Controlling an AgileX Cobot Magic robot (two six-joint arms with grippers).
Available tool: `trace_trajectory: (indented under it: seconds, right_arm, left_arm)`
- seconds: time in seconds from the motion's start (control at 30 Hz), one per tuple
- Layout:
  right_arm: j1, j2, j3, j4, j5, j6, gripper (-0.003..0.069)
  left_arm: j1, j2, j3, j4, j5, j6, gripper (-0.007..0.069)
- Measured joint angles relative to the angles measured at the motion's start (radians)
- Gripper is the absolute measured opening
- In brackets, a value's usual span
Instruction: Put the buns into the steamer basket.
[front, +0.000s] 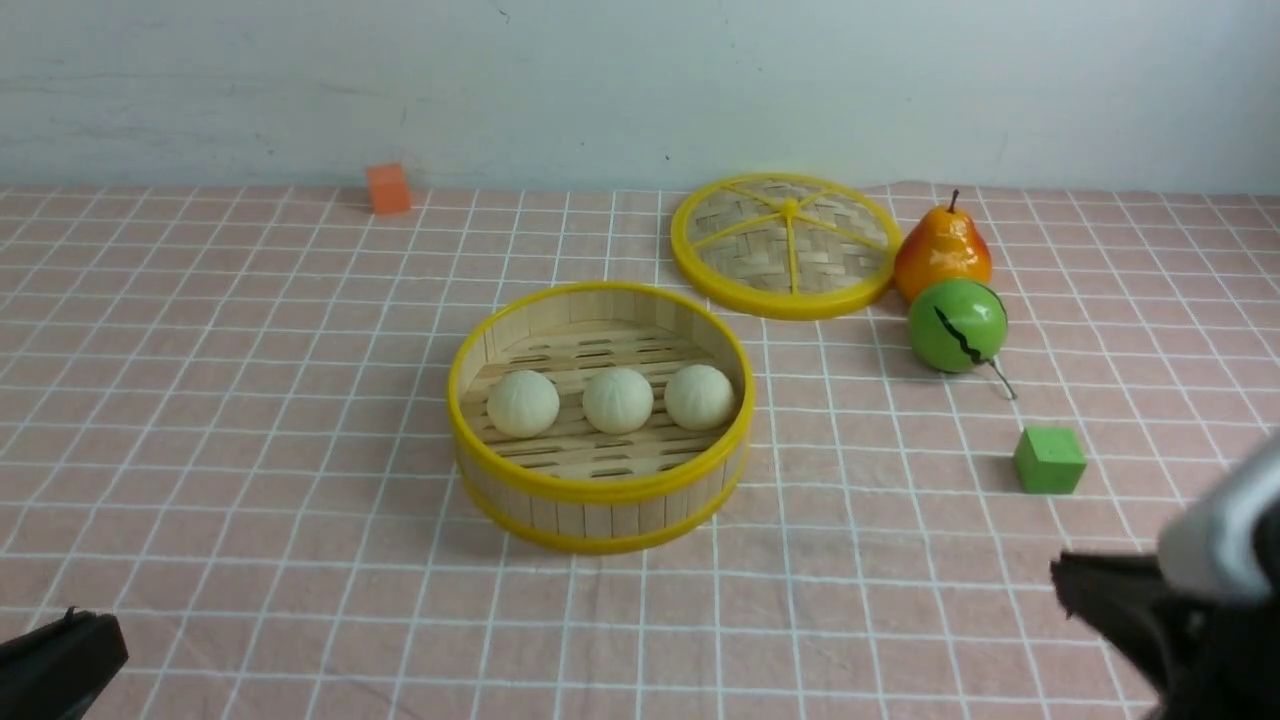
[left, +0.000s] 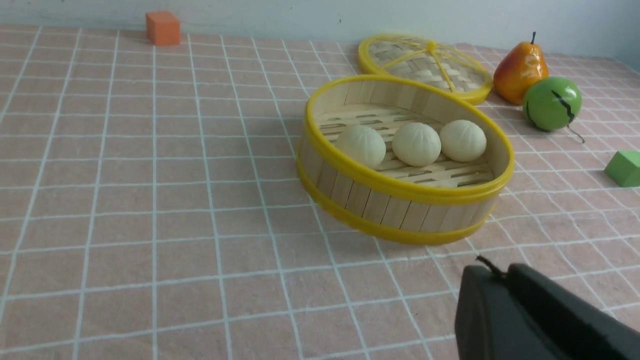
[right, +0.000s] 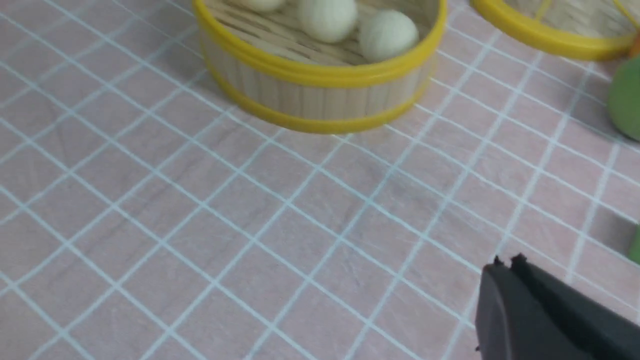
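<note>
closed right pincer (right: 507, 261); three buns (front: 618, 400) in steamer basket (front: 600, 490).

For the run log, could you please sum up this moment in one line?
buns: all three in steamer basket | left gripper: slightly open, empty | right gripper: shut, empty | lid: off, behind basket
</note>
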Motion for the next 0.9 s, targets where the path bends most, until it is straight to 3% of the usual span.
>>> trace_trajectory:
  seconds: [0.23,0.37,0.47,0.63,0.8,0.9]
  right_arm:
    - [0.0,-0.076,0.358,-0.028,-0.663,0.011,-0.001]
    - [0.0,-0.077,0.369,-0.018,-0.778,0.001,-0.0006]
    - [0.0,-0.094,0.369,0.06,-0.732,-0.026,-0.0005]
    - [-0.055,-0.251,0.37,0.179,-0.492,-0.07,-0.0003]
    - [-0.288,-0.603,0.371,0.113,-0.129,-0.101,-0.0003]
    - [-0.366,-0.71,0.371,0.101,-0.017,-0.09,-0.0003]
  left_arm:
    - [0.0,0.0,0.0,0.001,0.02,0.0,0.0039]
    - [0.0,0.0,0.0,0.003,0.022,0.0,0.004]
    - [0.0,0.0,0.001,0.003,0.024,0.0,0.0044]
    - [0.0,0.0,0.001,0.005,0.031,0.0,0.005]
    - [0.0,0.0,0.001,0.006,0.041,0.0,0.005]
    - [0.0,0.0,0.001,0.006,0.041,0.0,0.005]
